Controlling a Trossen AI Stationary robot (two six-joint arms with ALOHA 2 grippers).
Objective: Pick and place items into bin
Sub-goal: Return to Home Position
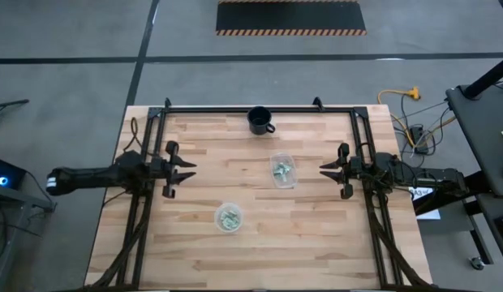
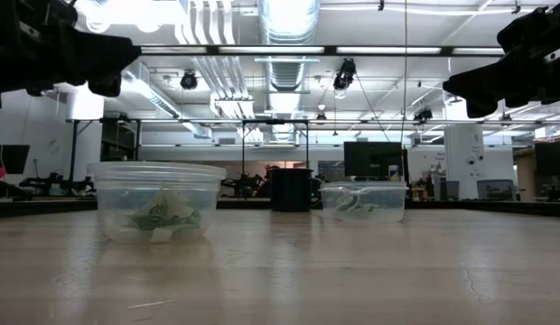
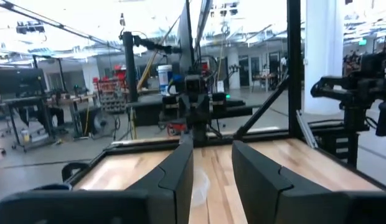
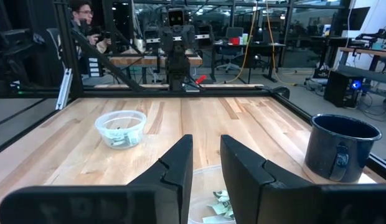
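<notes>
Small light-green and white wrapped items lie in two clear plastic tubs. One is a round tub (image 1: 229, 216) (image 2: 156, 200) toward the table's near side. The other tub (image 1: 282, 169) (image 2: 363, 200) stands mid-table, with items (image 4: 218, 205) showing below my right fingers. My left gripper (image 1: 189, 169) (image 3: 211, 168) hovers open at the table's left, above the wood, pointing level toward the right. My right gripper (image 1: 324, 169) (image 4: 206, 163) hovers open at the right, facing it. Nothing is between either pair of fingers.
A black mug (image 1: 260, 120) (image 4: 339, 146) stands near the far edge, mid-table. A black frame (image 1: 260, 109) runs along the far edge and both sides. A person (image 4: 87, 25) sits beyond the table's left side. Bare wood lies between the tubs and the near edge.
</notes>
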